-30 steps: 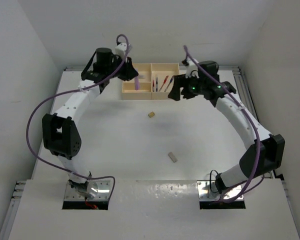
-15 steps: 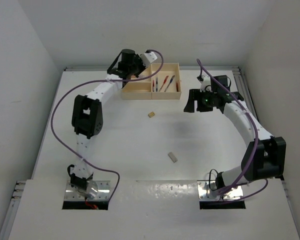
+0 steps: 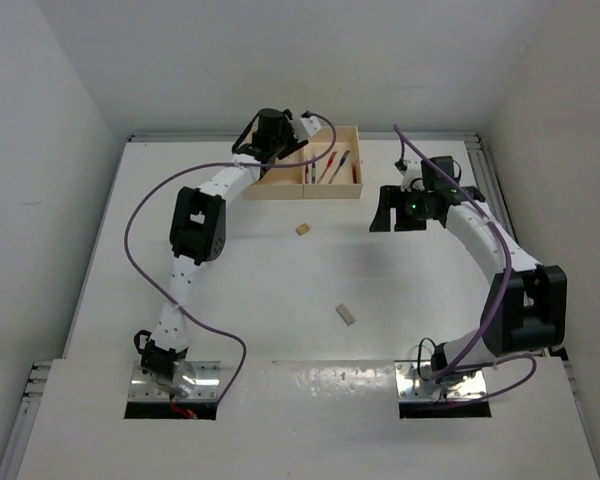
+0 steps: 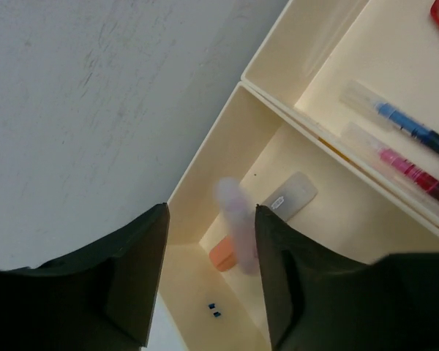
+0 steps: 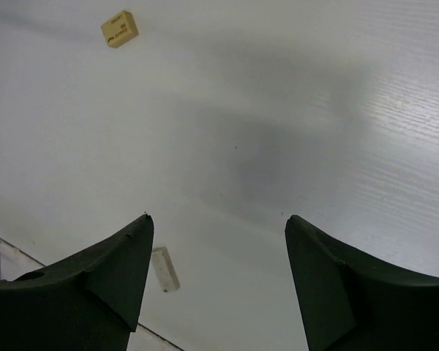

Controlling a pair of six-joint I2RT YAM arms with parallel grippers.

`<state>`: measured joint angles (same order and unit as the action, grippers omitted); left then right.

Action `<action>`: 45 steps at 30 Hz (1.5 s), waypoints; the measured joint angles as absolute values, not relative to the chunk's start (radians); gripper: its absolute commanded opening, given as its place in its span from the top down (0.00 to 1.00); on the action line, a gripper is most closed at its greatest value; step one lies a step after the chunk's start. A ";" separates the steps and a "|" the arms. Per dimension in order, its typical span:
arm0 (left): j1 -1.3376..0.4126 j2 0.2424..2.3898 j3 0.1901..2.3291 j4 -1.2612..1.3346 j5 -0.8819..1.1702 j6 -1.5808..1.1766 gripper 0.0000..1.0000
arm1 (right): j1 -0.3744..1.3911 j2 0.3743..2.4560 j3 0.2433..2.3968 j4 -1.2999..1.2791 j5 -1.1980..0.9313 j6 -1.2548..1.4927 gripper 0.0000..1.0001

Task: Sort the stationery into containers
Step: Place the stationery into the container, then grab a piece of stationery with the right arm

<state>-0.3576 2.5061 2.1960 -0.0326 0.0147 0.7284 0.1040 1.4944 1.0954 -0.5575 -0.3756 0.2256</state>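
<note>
Nearest the arm bases, the beige-grey eraser block [image 3: 346, 314] lies on the white table [image 3: 230, 290], well on the near side of the tray [image 3: 330, 193] and touching nothing. Closer in, the tan block [image 3: 303, 229] sits on the bare table just short of the tray's front wall, about level with its middle. Off the tray's near right corner the right gripper [image 3: 392, 218] hangs above the table, its fingers [image 5: 95, 292] spread wide with nothing between them (its wrist camera shows both blocks past them, the eraser block beside one finger).

The cream tray stands at the far side of the table. In its large right-hand compartment thin red and blue pens [image 3: 328, 165] lie side by side, slanted. The left gripper [image 3: 280, 145] hovers over the tray's left part, fingers [image 4: 135, 278] wide apart and gripping nothing. Below them, in a small compartment sharing a wall with the pens' one, a blurred pale stick, the marker [image 4: 233, 234], shows in front of a flat pale-grey slab [image 4: 289, 197] with an orange end; whether the marker rests on the floor or is in the air I cannot tell.
</note>
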 measured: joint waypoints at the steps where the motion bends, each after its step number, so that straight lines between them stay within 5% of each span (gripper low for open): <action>1: -0.358 2.506 2.196 -0.032 0.010 0.730 0.22 | 0.109 1.494 1.090 -0.559 -0.376 0.223 0.29; 4: -0.359 2.506 2.217 -0.029 -0.010 0.715 0.15 | 0.137 1.493 1.060 -0.559 -0.374 0.218 0.31; 10: -0.352 2.434 2.241 -0.068 -0.002 0.603 0.18 | 0.235 1.431 0.947 -0.593 -0.374 0.197 0.35; 15: -0.315 2.030 1.901 -0.139 0.158 0.413 0.32 | 0.360 1.411 0.938 -0.616 -0.366 0.172 0.37; 24: -0.150 1.380 1.340 -0.172 0.289 0.180 0.28 | 0.587 1.444 0.891 -0.585 -0.284 0.177 0.36; 37: -0.057 1.303 1.105 -0.323 0.242 -0.017 0.30 | 0.759 1.623 0.839 -0.540 -0.096 0.192 0.43; 43: -0.057 1.250 1.008 -0.308 0.250 -0.061 0.30 | 0.781 1.649 0.827 -0.516 -0.030 0.194 0.54; 45: -0.057 1.243 1.007 -0.303 0.248 -0.063 0.30 | 0.795 1.652 0.827 -0.511 -0.009 0.188 0.68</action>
